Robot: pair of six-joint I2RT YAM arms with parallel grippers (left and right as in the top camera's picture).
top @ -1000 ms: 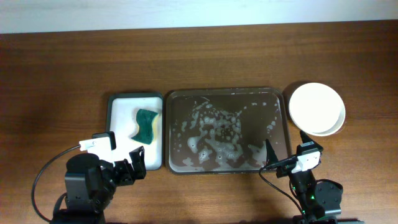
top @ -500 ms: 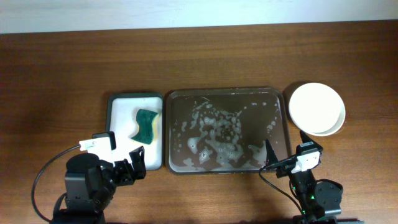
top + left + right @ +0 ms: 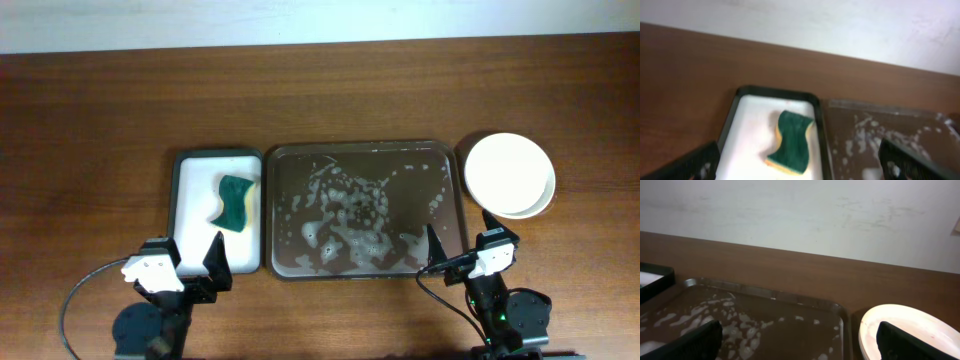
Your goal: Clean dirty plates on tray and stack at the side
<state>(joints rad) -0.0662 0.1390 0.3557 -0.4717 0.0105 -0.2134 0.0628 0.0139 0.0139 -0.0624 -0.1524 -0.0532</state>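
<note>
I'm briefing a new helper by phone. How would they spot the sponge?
Find the big sudsy dark tray mid-table. Beside it on the left sits a smaller white tray; the sponge lies in it, wavy, green over yellow, the only coloured thing around.

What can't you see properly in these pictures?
- Overhead: how many plates are stacked; the top one covers any below.
- Right wrist: the plates' near side, cut off by the bottom edge.
- Left wrist: the underside of the sponge, hidden against the white tray; the picture is blurry.
</note>
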